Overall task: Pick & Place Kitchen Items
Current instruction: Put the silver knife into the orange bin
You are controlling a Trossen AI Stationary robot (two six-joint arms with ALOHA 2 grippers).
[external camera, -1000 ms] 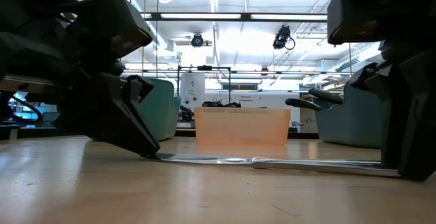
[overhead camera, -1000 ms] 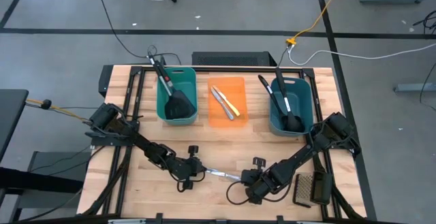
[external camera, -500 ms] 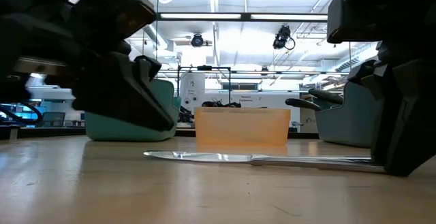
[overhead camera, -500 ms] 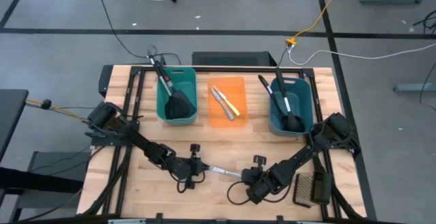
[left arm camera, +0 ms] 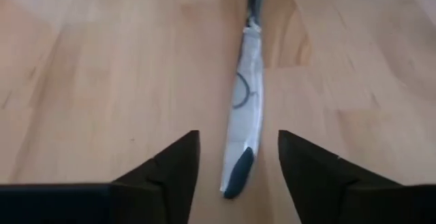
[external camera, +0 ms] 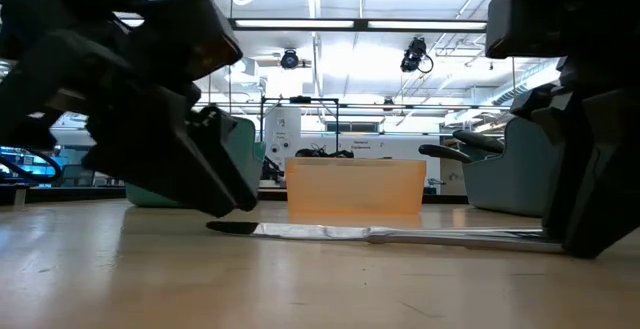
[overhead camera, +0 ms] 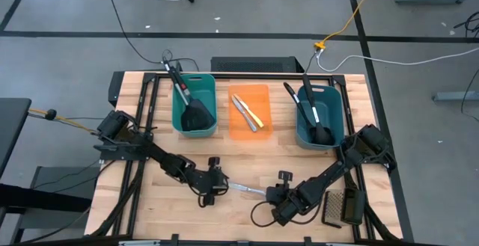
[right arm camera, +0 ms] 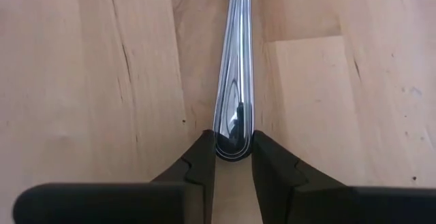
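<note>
A silver table knife (overhead camera: 244,189) lies along the wooden table near its front edge, between my two grippers. My right gripper (overhead camera: 271,195) is shut on its handle end. My left gripper (left arm camera: 238,157) stands open, one finger on each side of the blade tip (left arm camera: 237,175) without touching it. In the low view the knife (external camera: 380,234) runs level just over the tabletop from the left gripper (external camera: 215,184) to the right gripper (external camera: 575,224). My right gripper pinches the rounded free end of the knife's handle (right arm camera: 233,141) between its two fingers (right arm camera: 201,161). The fingers come in low from the table's right side and lie along the knife. The knife stays level, down at the tabletop.
Three tubs stand in a row at the back: a teal one (overhead camera: 178,117) with a black spatula, an orange one (overhead camera: 262,95) with two small knives, a blue one (overhead camera: 338,104) with black ladles. A flat metal grater (overhead camera: 338,207) lies at the front right.
My left gripper has come off the knife's blade tip: it opened and rose a little, and is still around the tip. The knife has stayed lying along the table, held at its handle end.
</note>
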